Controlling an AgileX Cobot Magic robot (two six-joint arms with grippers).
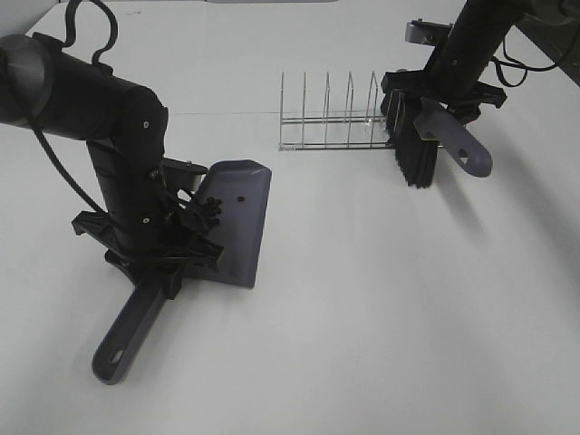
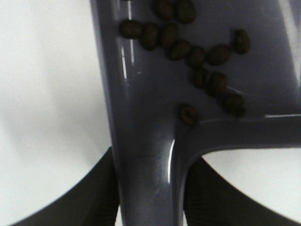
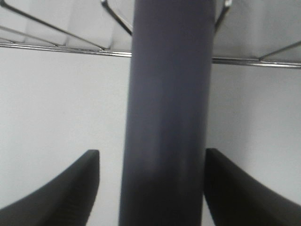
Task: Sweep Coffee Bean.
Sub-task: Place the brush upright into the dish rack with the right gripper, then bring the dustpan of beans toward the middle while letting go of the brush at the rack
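Observation:
The grey-purple dustpan lies on the white table at the left, its handle pointing toward the front. My left gripper is shut on the neck of its handle. Several coffee beans lie clustered inside the pan near the handle; they show as dark specks in the high view. My right gripper is letting go of the brush handle at the back right. The brush's black bristles point down at the table, in the wire rack.
A wire dish rack stands at the back centre, with the brush in its right part; its rods also show in the right wrist view. White table spreads between the pan and the brush.

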